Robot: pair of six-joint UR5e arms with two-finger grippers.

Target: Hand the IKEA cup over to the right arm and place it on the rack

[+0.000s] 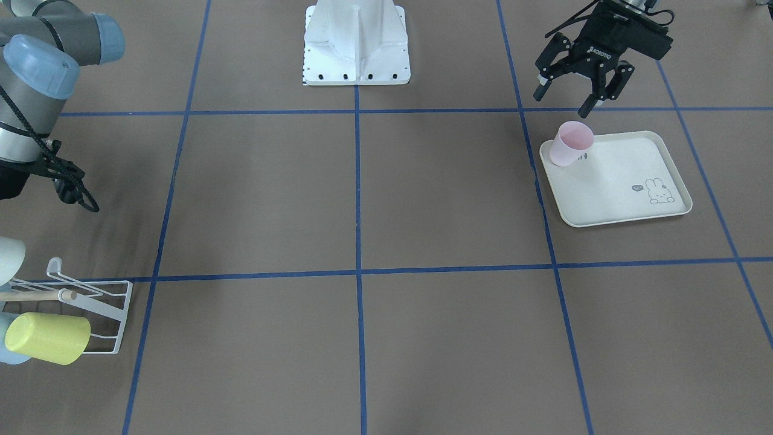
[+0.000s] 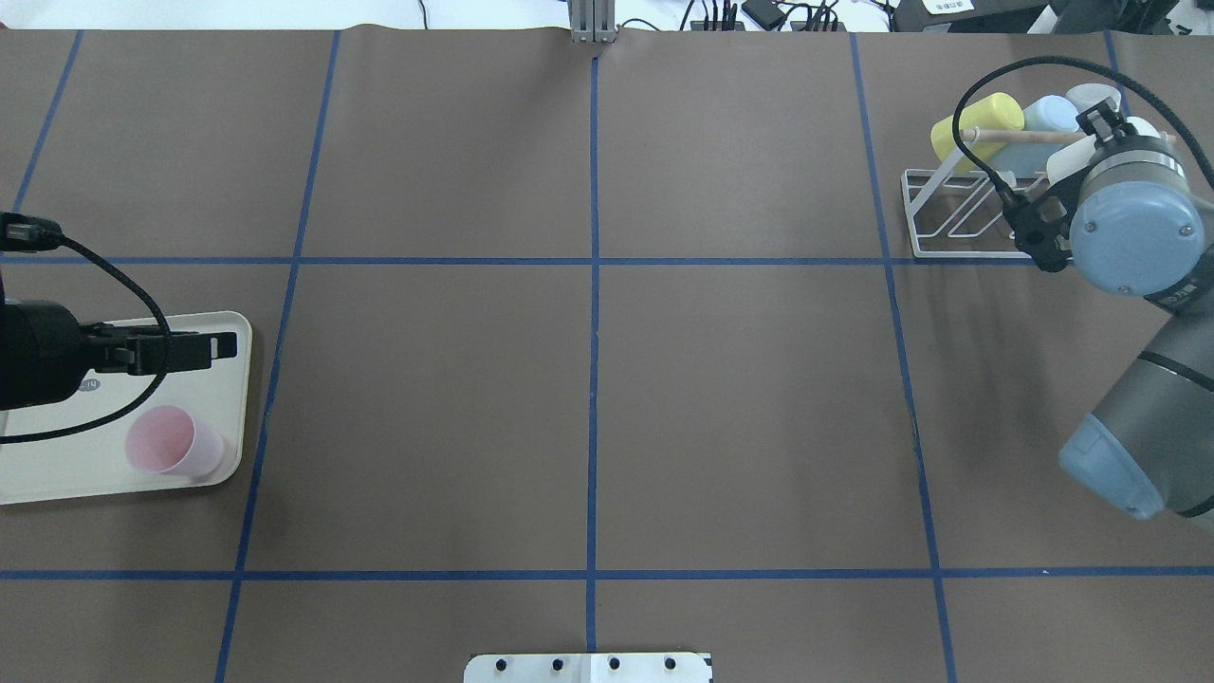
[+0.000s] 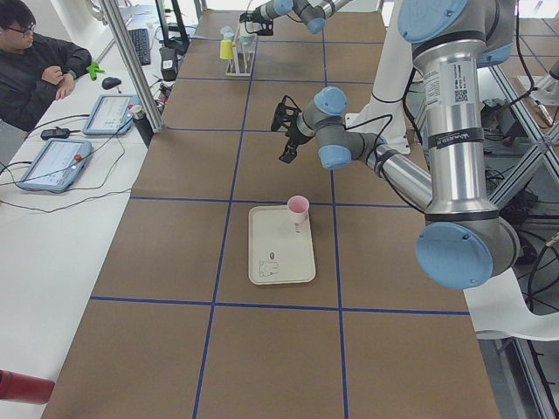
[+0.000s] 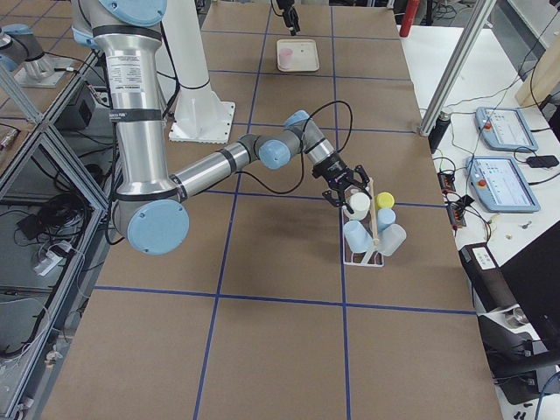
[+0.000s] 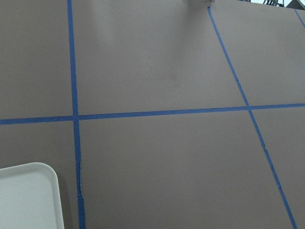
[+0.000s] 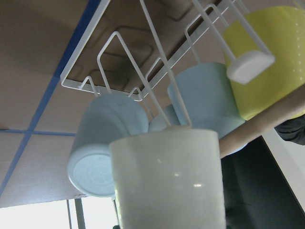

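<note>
A pink IKEA cup [image 1: 570, 143] stands upright at a corner of the cream rabbit tray [image 1: 628, 199]. Just above it and toward the robot base, my left gripper [image 1: 578, 92] hangs open and empty; from overhead it [image 2: 213, 347] hovers over the tray beside the cup [image 2: 173, 442]. My right gripper [image 4: 350, 188] is at the white wire rack [image 2: 953, 223], its fingers around a white cup [image 6: 167, 176] that fills the right wrist view. I cannot tell whether they grip it. Yellow [image 1: 48, 338] and light-blue [image 6: 107, 143] cups hang on the rack.
The robot's white base [image 1: 356, 45] sits at the table's middle edge. A person [image 3: 39, 65] sits at a side desk with tablets. The right arm's black cable [image 2: 986, 104] loops over the rack. Blue tape lines grid the brown table.
</note>
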